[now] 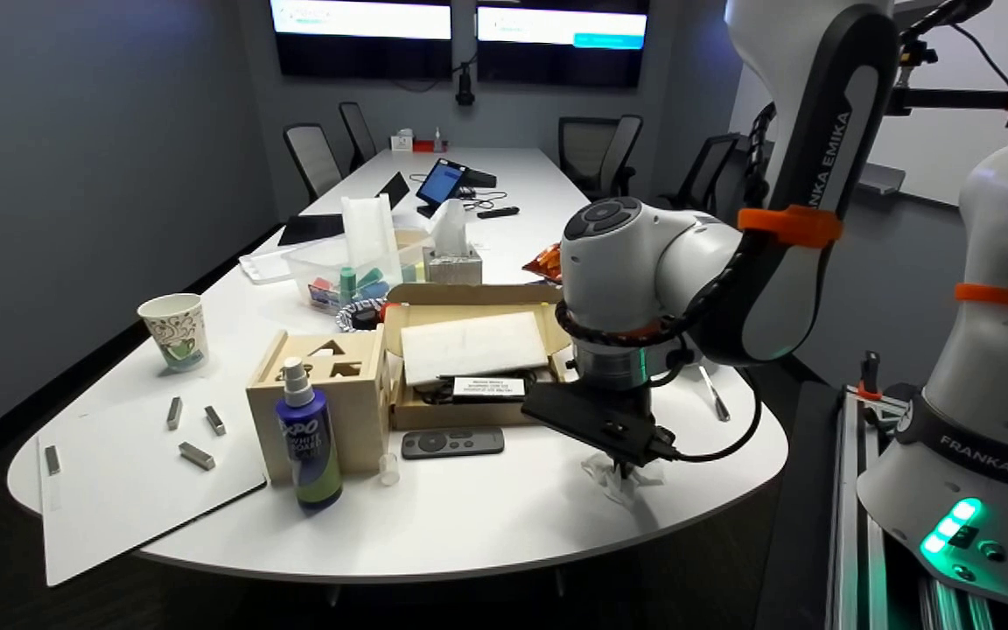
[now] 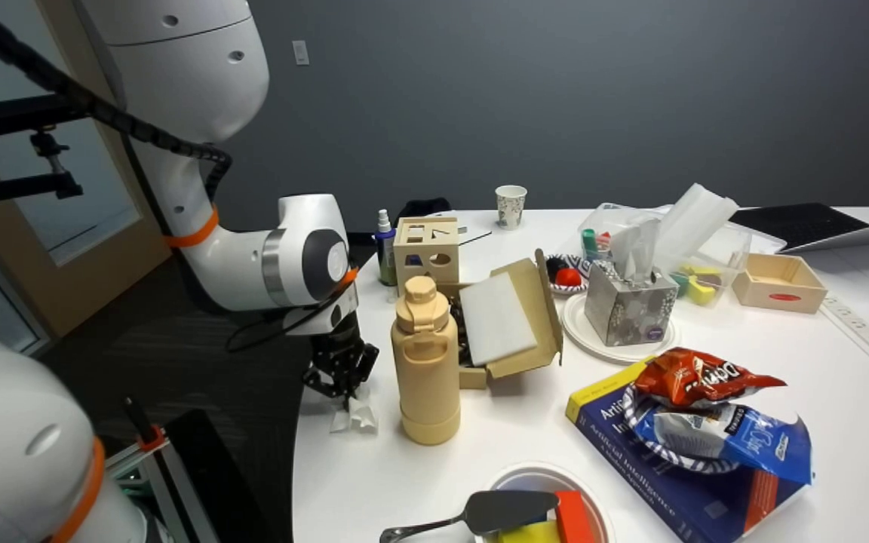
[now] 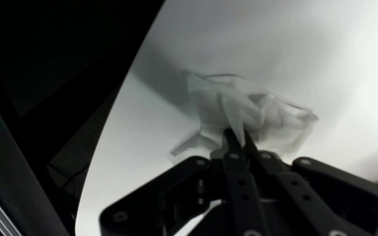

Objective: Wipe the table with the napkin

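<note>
The white table fills the middle of an exterior view. It also shows in an exterior view and in the wrist view. The crumpled white napkin is at the table's near rounded end, close to the edge; it also shows in an exterior view and in the wrist view. My gripper points down and is shut on the napkin, with a fold pinched between its fingertips. The rest spreads around the tips, touching or just above the table. The gripper also shows in both exterior views.
A tan bottle stands close beside the gripper. An open cardboard box, a remote, a wooden shape box and a spray bottle stand nearby. A bowl with a spatula lies toward the front.
</note>
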You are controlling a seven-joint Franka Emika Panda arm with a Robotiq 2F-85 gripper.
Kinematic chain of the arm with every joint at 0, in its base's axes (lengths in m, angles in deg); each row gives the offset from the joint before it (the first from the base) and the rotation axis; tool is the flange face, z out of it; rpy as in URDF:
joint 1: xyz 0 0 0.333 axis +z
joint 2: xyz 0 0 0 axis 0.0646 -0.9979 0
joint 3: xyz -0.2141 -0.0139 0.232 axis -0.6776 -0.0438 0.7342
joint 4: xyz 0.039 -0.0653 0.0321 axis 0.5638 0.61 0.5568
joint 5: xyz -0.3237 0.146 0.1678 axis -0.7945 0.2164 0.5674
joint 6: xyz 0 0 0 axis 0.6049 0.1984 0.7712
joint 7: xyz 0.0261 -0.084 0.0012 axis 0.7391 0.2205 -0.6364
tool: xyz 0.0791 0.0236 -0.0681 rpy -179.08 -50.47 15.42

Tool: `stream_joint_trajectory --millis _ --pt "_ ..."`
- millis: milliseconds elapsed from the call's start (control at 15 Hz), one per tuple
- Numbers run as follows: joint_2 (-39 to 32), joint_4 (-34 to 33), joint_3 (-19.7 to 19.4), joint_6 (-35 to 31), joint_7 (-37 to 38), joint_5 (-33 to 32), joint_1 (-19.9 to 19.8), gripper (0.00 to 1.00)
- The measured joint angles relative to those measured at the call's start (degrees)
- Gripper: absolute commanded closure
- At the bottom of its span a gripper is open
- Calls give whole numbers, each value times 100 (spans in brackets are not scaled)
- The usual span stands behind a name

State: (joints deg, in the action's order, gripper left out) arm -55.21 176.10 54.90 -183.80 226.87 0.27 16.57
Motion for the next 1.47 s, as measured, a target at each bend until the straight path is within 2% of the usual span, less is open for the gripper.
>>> stream_joint_trajectory --millis 200,400,667,800,1067,1467 --pt "2 -1 -192 -2 410 -521 4 99" --pt "24 -2 -464 -186 552 -1426 10 99" --pt "49 -9 -888 -1042 581 -2893 16 99" --pt "31 -37 -986 -1470 445 -3286 0 99" --pt "-297 -271 -939 -2010 -280 -3376 -61 99" --pt "-819 -982 -365 -1914 -1368 -3237 -279 99"
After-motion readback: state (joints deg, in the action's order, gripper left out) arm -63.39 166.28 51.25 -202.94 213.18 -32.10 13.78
